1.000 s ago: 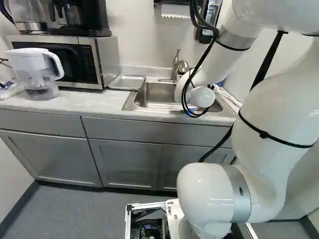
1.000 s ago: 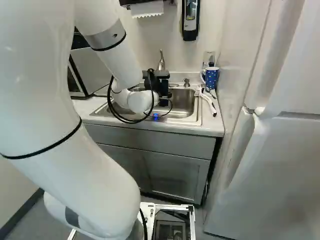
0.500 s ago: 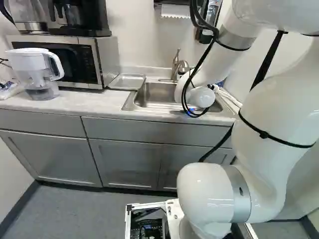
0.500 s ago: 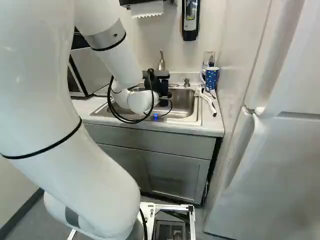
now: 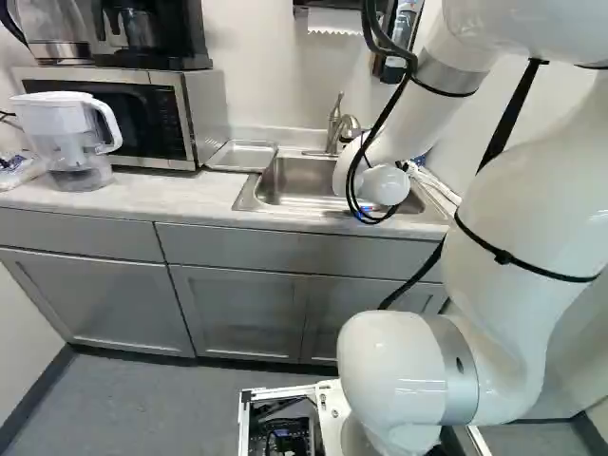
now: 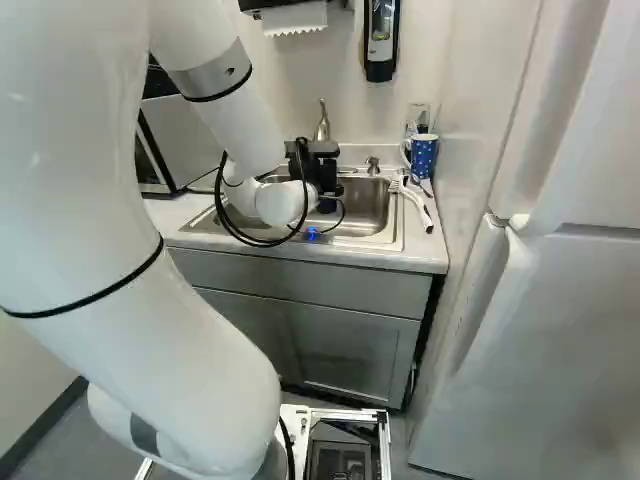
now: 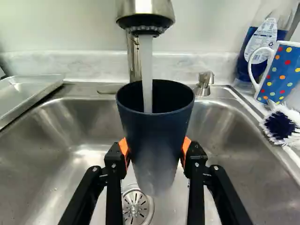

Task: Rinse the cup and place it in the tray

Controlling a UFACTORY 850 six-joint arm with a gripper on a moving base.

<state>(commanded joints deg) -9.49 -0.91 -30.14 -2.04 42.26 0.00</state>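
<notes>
In the right base view my black gripper (image 6: 318, 165) is over the sink, its fingertips hidden. The wrist view shows the gripper (image 7: 155, 149) shut on a dark blue cup (image 7: 154, 136), one orange pad against each side. The cup stands upright, mouth up, above the sink (image 7: 79, 154) and its drain. Water from the faucet (image 7: 145, 11) runs into the cup's mouth. A shallow metal tray (image 5: 242, 156) lies on the counter beside the sink, between it and the microwave; part of this tray (image 7: 28, 91) shows in the wrist view.
A dotted blue mug (image 7: 281, 70), a soap bottle (image 7: 262, 40) and a white brush (image 7: 281, 126) stand or lie on the sink's other side. The microwave (image 5: 119, 119) and a water pitcher (image 5: 71, 138) stand past the tray. A refrigerator (image 6: 540, 330) is at the right base view's right.
</notes>
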